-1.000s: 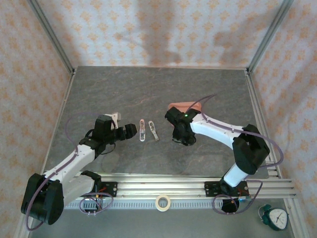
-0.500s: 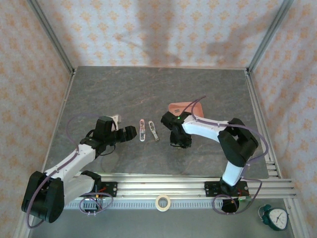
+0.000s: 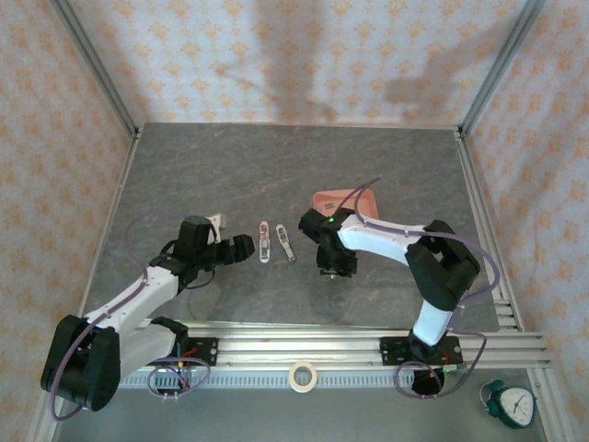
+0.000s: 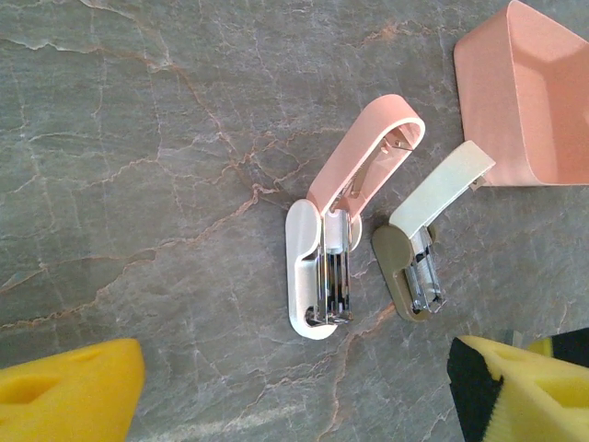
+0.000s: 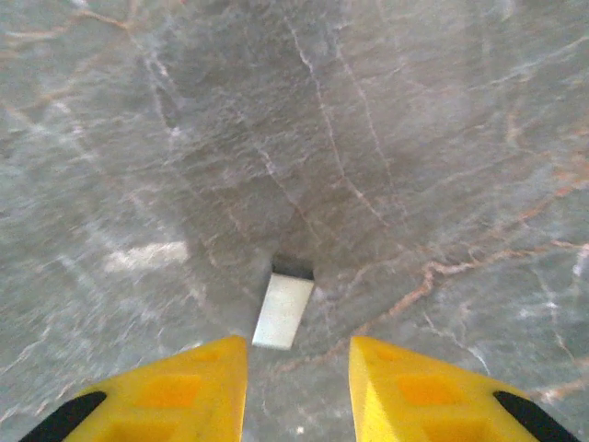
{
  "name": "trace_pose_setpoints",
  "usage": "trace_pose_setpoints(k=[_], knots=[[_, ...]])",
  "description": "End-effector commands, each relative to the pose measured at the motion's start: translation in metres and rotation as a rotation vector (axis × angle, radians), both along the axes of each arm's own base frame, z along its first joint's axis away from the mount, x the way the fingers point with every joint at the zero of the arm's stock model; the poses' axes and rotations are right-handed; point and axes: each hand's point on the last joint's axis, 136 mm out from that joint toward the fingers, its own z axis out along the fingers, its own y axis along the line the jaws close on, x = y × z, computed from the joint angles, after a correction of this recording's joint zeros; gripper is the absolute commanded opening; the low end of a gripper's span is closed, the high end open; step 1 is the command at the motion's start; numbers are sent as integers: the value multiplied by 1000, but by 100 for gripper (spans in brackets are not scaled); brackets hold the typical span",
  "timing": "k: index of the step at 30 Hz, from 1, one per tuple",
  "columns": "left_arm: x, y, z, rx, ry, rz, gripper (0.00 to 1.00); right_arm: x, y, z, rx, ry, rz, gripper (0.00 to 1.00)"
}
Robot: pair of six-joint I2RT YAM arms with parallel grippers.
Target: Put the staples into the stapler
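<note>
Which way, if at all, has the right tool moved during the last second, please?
Yes: the right tool has shifted left, uncovering more of the pink tray.

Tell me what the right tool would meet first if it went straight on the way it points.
Probably the small strip of staples lying on the table just ahead of the right tool; depth is hard to judge.

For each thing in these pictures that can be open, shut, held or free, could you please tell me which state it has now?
Pink-lidded stapler: open, lid swung up, lying on the table.
Cream-lidded stapler: open, lid swung up, beside it.
Staple strip: loose on the table, gripped by nothing.
Left pincer: open, empty.
Right pincer: open, fingers either side of the strip, not touching it.
</note>
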Motion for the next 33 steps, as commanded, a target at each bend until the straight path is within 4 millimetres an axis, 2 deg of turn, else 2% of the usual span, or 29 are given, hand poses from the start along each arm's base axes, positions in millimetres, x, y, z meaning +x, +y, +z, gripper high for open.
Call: trace_pose_setpoints(k=[1, 6, 12, 19, 33], knots=[[2, 1, 7, -1, -11, -1, 87, 6, -4, 27, 7, -53, -45, 34], [2, 0, 7, -3, -10, -2, 87, 9, 0, 22, 41, -52, -146, 30], [2, 1, 9, -4, -14, -1, 87, 18, -3, 7, 78, -69, -256, 30], [2, 0, 8, -7, -9, -4, 87, 13, -8, -7, 78, -49, -288, 31], [2, 0, 8, -5, -8, -2, 87, 11, -8, -18, 98, -32, -304, 31]])
